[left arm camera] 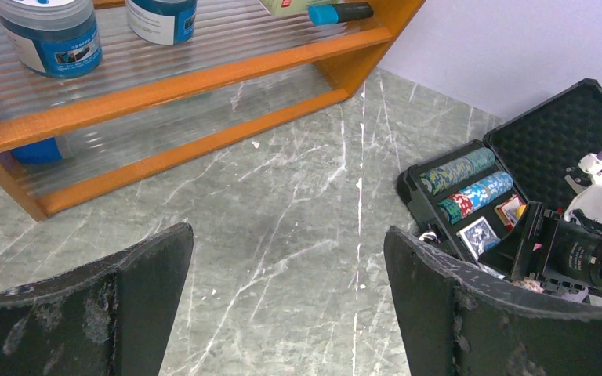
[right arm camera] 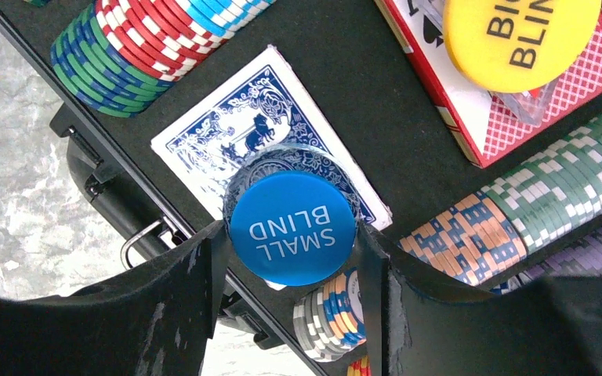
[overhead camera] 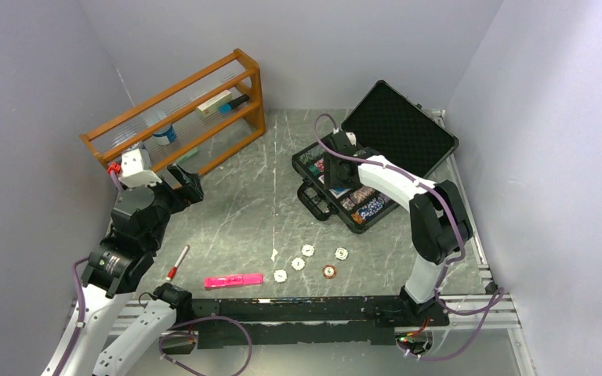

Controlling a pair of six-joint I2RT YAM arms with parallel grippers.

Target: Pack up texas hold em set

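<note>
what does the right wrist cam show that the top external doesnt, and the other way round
Only the right wrist: the blue small blind button clamped in the right gripper above a blue-backed deck, and the yellow big blind button lying on a red-backed deck.
Only the top external: small white discs, the pink marker and red-tipped pen on the table, plus the wooden rack.
Both: the open black case and its chip stacks.
</note>
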